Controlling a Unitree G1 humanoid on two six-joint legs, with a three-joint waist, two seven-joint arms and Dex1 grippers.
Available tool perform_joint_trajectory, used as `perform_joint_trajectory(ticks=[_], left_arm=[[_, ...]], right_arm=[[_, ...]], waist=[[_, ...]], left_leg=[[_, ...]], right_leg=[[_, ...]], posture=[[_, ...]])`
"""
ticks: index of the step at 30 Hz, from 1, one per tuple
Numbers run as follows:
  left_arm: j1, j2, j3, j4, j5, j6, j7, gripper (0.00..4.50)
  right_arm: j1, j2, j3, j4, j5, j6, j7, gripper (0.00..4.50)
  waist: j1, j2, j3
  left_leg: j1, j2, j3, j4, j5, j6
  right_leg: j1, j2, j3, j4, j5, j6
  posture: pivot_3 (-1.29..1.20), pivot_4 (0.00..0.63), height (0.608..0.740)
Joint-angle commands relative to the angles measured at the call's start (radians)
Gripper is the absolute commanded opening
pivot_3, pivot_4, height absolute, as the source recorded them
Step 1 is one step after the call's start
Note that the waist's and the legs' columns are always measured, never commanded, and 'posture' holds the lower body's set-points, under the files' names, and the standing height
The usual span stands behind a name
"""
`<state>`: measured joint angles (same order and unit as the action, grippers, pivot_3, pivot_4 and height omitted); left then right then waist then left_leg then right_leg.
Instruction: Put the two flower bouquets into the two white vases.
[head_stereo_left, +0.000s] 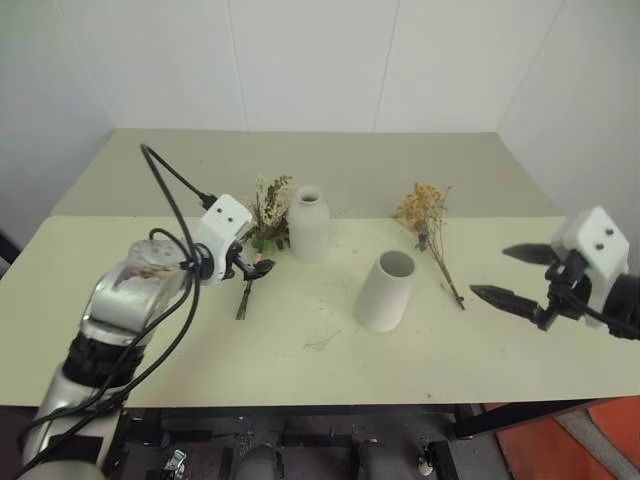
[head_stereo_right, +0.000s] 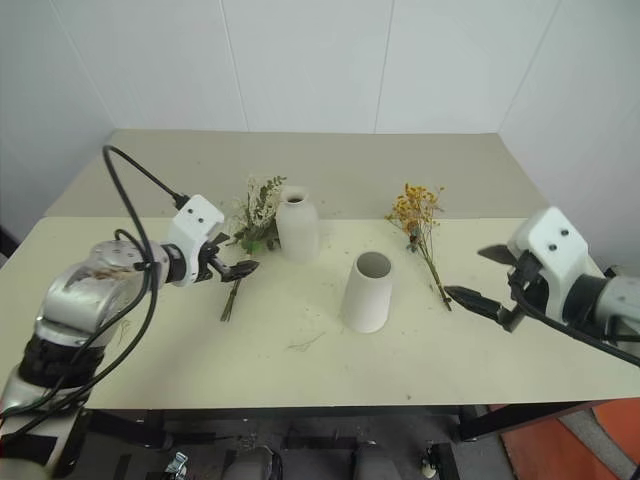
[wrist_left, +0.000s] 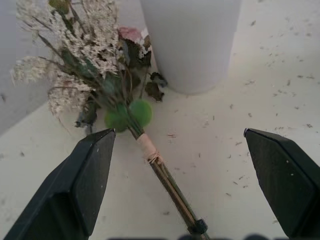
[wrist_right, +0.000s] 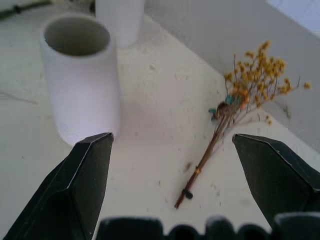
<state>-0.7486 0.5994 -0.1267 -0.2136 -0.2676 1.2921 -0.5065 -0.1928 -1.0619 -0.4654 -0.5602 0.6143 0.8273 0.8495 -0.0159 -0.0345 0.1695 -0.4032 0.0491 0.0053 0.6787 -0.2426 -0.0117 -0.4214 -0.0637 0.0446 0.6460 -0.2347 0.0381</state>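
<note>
Nothing placed yet. Rose bouquet (head_stereo_left: 262, 222) lies on bench (head_stereo_left: 300, 370) just left of bottle vase (head_stereo_left: 308, 224); yellow bouquet (head_stereo_left: 430, 232) right of it, past cylinder vase (head_stereo_left: 386, 290). Left end effector (head_stereo_left: 252, 268) released over rose stems; right end effector (head_stereo_left: 512, 274) released, clear of yellow bouquet. Both insertions remain.

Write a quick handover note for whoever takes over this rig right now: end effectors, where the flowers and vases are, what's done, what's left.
Left end effector: open, empty, fingers either side of the rose bouquet stem, not closed on it.
Right end effector: open, empty, hovering off to the right of the yellow bouquet.
Rose bouquet lies flat on the table, just left of the bottle vase.
Yellow bouquet lies flat, right of the cylinder vase.
Both vases stand upright; the cylinder is empty.
Done: nothing placed.
Left: grasp each bouquet and put one in each vase.
</note>
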Motion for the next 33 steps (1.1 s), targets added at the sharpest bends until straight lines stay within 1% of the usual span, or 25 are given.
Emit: perform_joint_trajectory(ticks=[1,4,7,10,14,18,20,23,26,30,33], left_arm=[[-0.074,-0.071,0.006,0.026,0.013,0.186,0.078,4.5],[-0.116,-0.139,0.009,0.092,0.042,0.242,0.15,4.5],[-0.139,-0.17,0.007,0.159,0.074,0.241,0.207,4.5],[-0.152,-0.189,0.007,0.215,0.107,0.199,0.256,4.5],[-0.167,-0.202,0.002,0.282,0.117,0.146,0.263,4.5],[-0.195,-0.228,-0.004,0.418,0.134,0.021,0.258,4.5],[-0.228,-0.248,0.014,0.484,0.124,-0.014,0.244,4.5],[-0.264,-0.263,-0.001,0.571,0.148,-0.057,0.256,4.5],[-0.289,-0.276,0.02,0.627,0.158,-0.077,0.281,3.94],[-0.305,-0.274,0.035,0.634,0.153,-0.056,0.267,2.73],[-0.301,-0.262,0.015,0.616,0.15,-0.023,0.242,1.76]], right_arm=[[-0.08,-0.062,0.029,-0.027,0.024,-0.017,0.025,4.46],[-0.149,-0.083,0.077,-0.017,0.034,-0.028,0.04,4.46],[-0.195,-0.081,0.105,-0.012,0.039,-0.023,0.034,4.46],[-0.214,-0.072,0.122,-0.015,0.047,-0.016,0.027,4.46],[-0.215,-0.067,0.147,-0.015,0.04,-0.018,0.02,4.46],[-0.225,-0.066,0.154,-0.008,0.046,-0.018,0.018,4.46],[-0.23,-0.067,0.159,-0.002,0.044,-0.019,0.018,4.46],[-0.231,-0.073,0.159,-0.003,0.04,-0.014,0.018,4.46],[-0.217,-0.083,0.154,-0.01,0.03,-0.01,0.016,4.5],[-0.19,-0.085,0.145,-0.02,0.026,-0.007,0.012,4.5],[-0.183,-0.085,0.139,-0.024,0.029,-0.005,0.005,4.5]], waist=[[0.001,0.0,0.0],[0.001,0.0,0.0],[0.0,0.0,0.0],[0.001,0.0,0.0],[0.005,0.0,0.0],[0.007,0.0,0.0],[0.007,0.0,0.0],[0.006,0.0,0.0],[0.004,0.0,0.0],[0.003,0.0,0.0],[0.003,0.0,0.0]], left_leg=[[0.0,0.0,0.0,0.0,0.0,0.0],[-0.001,0.0,-0.001,-0.001,0.0,0.0],[-0.001,0.0,-0.001,-0.001,0.0,0.0],[-0.001,0.0,-0.001,-0.001,0.0,0.0],[-0.001,0.0,-0.001,0.0,0.0,0.0],[-0.001,0.0,-0.001,0.0,0.0,0.0],[-0.001,0.0,-0.001,0.0,0.0,0.0],[-0.002,0.0,-0.001,-0.001,0.0,0.0],[-0.002,0.0,-0.001,-0.001,0.0,0.0],[-0.002,0.0,-0.001,-0.001,0.0,0.0],[-0.002,0.0,-0.001,0.0,0.0,0.0]], right_leg=[[0.0,0.0,0.0,0.0,0.0,0.0],[0.0,0.0,-0.001,-0.001,0.0,0.0],[-0.001,0.0,-0.001,-0.001,0.0,0.0],[-0.001,0.0,0.0,-0.001,0.0,0.0],[-0.001,0.0,0.0,-0.001,0.0,0.0],[-0.001,0.0,-0.001,-0.001,0.0,0.0],[-0.001,0.0,-0.001,-0.001,0.0,0.0],[-0.001,0.0,-0.001,-0.002,0.0,0.0],[-0.001,0.0,-0.001,-0.002,0.0,0.0],[-0.001,0.0,-0.001,-0.002,0.0,0.0],[-0.001,0.0,-0.001,-0.001,0.0,0.0]], posture=[[0.0,0.15,0.74],[0.0,0.15,0.74],[0.0,0.15,0.74],[0.0,0.15,0.74],[0.0,0.15,0.74],[0.0,0.15,0.74],[0.0,0.15,0.74],[0.0,0.15,0.74],[0.0,0.15,0.74],[0.0,0.15,0.74],[0.0,0.15,0.74]])
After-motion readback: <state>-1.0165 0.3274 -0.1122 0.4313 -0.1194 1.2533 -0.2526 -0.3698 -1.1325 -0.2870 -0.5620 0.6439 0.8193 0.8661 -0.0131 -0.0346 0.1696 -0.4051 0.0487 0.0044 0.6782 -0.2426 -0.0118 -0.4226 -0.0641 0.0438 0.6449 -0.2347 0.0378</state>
